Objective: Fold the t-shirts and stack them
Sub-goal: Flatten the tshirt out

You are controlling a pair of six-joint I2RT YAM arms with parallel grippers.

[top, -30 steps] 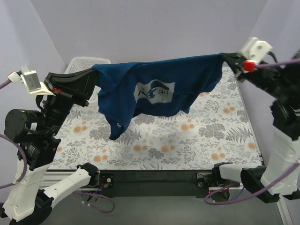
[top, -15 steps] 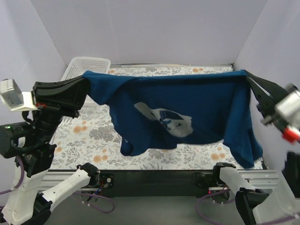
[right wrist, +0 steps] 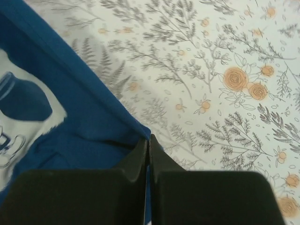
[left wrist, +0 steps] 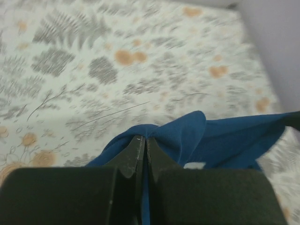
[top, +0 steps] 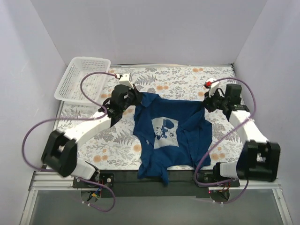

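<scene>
The navy-blue t-shirt (top: 174,136) with a light grey print (top: 165,131) is held spread out above the floral table, its lower part hanging over the near edge. My left gripper (top: 134,100) is shut on the shirt's far left corner; in the left wrist view the t-shirt (left wrist: 220,140) bunches at my left gripper (left wrist: 144,140). My right gripper (top: 205,104) is shut on the far right corner; in the right wrist view the t-shirt (right wrist: 70,112) runs into my right gripper (right wrist: 149,140).
A white mesh basket (top: 84,78) stands at the far left corner of the floral table (top: 178,79). Purple cables loop over both arms. Grey walls close in the back and both sides.
Both arms have swung down from holding the shirt stretched high in the air. The shirt is now held low over the table, still pinched at its two far corners.
</scene>
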